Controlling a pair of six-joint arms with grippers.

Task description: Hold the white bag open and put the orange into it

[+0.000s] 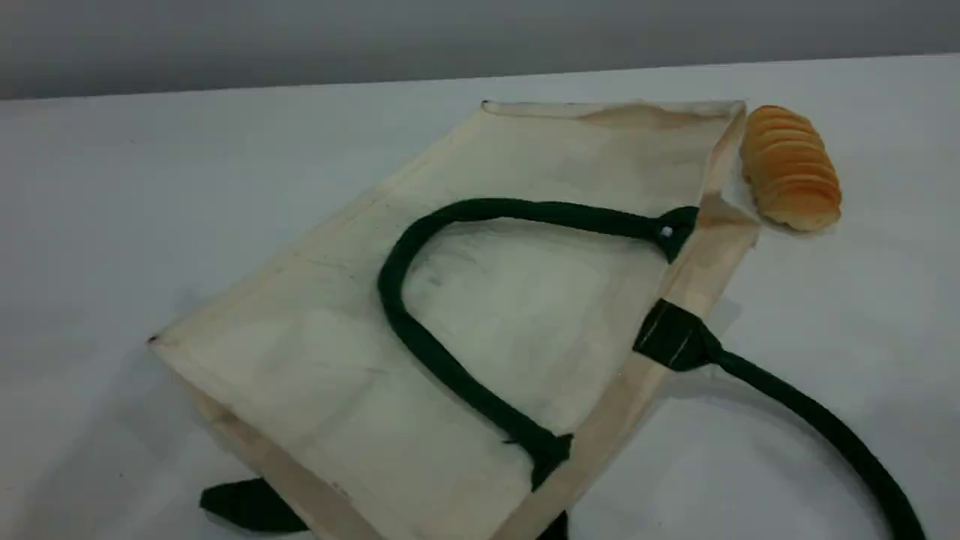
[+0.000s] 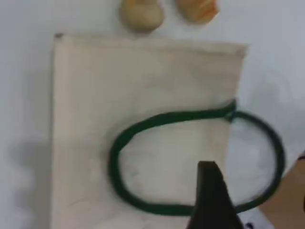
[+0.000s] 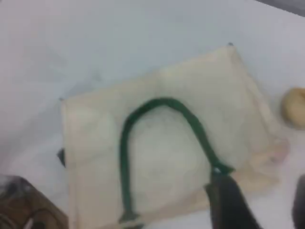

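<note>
left gripper (image 2: 209, 191): in its wrist view we see one dark fingertip at the bottom edge, hovering over the white bag (image 2: 147, 95); it grips nothing, and we read it as spread wide.
right gripper (image 3: 228, 200): in its wrist view two dark fingertips show, one near the bag's mouth edge and one at the right border; we cannot tell how far its jaws stand apart, and nothing is held.
scene view, arms: neither arm shows here.
scene view, bag: the white bag (image 1: 480, 300) lies flat on the table (image 1: 112, 187), mouth shut and turned to the right, one green handle (image 1: 420, 247) folded back over the upper panel, the other handle (image 1: 825, 427) trailing on the table off the mouth.
scene view, neighbour: a ribbed loaf (image 1: 791, 166) sits just beside the bag's far right corner.
scene view, orange: we do not find it here.
left wrist view: bag's long axis runs away from the fingertip; the folded handle (image 2: 157, 121) lies right ahead of the tip, so this arm looks nearer to it. two blurred roundish items (image 2: 141, 14) lie beyond the far edge; we cannot tell whether either is the orange.
right wrist view: mouth edge and handle tab (image 3: 219, 169) lie just ahead of one fingertip; a pale round thing (image 3: 295, 107) sits off to the right.
turning relation: we judge the mouth must be lifted first, from its right-facing edge.
</note>
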